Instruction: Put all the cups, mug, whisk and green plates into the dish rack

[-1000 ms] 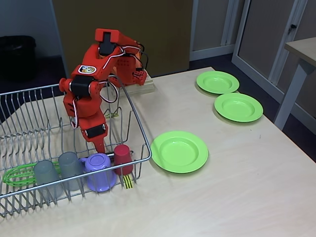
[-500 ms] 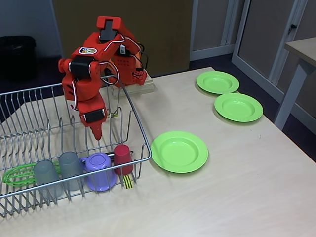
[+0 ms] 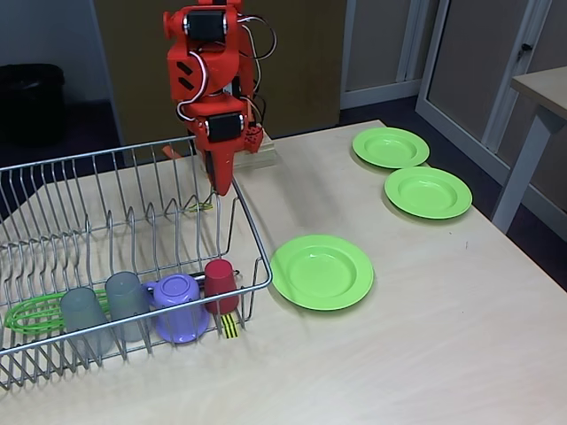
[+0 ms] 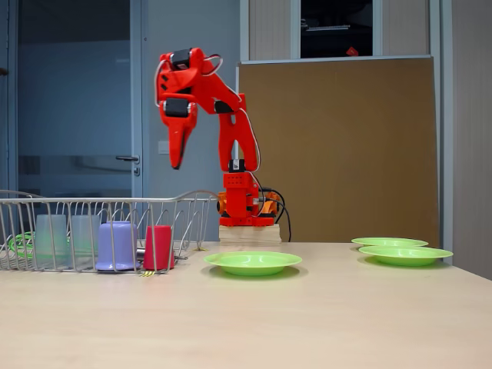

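Fingers [image 3: 221,181] pinched together and holding nothing are hanging above the dish rack's [image 3: 252,239] right rim, three green plates [image 3: 322,270] lying apart on open tabletop [image 3: 425,336].

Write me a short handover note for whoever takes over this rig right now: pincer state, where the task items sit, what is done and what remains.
Pincer: raised above the dish rack's right end, carrying nothing; shut.
In the rack: two grey cups, purple mug, red cup, and green whisk lying at the left end.
On the table: three green plates, one just right of the rack, two farther back right.
Done: cups, mug, whisk. Left: all three plates.
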`<action>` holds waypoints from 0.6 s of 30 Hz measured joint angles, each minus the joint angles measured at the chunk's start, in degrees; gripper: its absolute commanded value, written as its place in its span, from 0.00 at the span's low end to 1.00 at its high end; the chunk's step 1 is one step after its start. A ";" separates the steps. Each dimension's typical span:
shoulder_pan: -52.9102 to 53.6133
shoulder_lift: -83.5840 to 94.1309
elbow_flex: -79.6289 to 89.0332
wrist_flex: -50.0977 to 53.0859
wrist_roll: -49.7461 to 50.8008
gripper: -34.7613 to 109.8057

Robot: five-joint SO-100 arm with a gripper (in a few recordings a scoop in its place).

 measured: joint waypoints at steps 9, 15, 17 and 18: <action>-14.06 10.28 25.40 -15.82 24.17 0.26; -21.62 11.34 41.40 -29.71 37.09 0.33; -23.29 11.51 45.62 -33.31 40.34 0.37; -24.17 11.51 47.64 -34.89 41.92 0.39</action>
